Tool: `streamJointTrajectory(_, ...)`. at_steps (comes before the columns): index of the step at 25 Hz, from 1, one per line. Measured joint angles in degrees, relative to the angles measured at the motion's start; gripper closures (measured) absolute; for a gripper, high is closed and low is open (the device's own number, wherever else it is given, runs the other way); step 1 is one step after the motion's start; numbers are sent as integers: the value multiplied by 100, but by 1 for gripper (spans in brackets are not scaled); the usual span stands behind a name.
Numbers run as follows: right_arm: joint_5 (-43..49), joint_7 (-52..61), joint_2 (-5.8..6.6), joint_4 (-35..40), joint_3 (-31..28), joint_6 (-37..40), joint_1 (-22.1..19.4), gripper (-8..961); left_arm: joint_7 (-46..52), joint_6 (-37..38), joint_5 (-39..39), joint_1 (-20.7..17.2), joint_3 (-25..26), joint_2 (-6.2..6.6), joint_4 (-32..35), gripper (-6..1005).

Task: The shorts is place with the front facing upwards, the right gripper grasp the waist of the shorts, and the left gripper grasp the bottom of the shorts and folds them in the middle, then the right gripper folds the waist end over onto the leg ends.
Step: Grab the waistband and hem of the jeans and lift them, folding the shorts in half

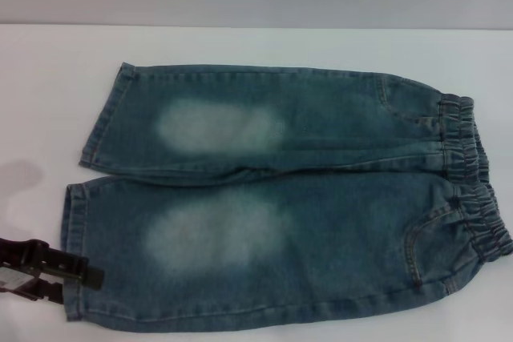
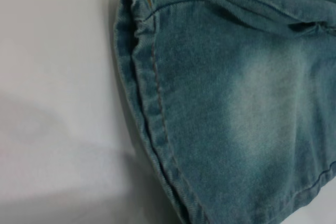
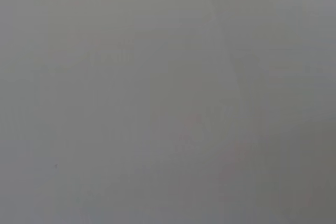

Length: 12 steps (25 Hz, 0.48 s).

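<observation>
Left pincer point(image 1: 76, 271), touching shorts point(image 1: 304, 206) hem

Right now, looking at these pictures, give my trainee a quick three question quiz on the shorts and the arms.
1. True or false: the shorts lie flat, faded front up.
2. Which side of the head view holds the waist end? A left, B right.
3. Fill in: the left gripper sits beside the near leg's ____.

Key: 1 true. 2 B. 3 hem. The right gripper is not in view; the left one is open.
</observation>
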<state>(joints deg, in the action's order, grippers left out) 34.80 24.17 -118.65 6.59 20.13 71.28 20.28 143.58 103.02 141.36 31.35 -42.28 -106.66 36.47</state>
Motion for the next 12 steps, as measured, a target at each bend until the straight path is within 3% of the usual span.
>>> streamJointTrajectory(12,-19,14,-9,-39,-1,0,-6,343,-9,-147,125,19,-32,-13,39,156)
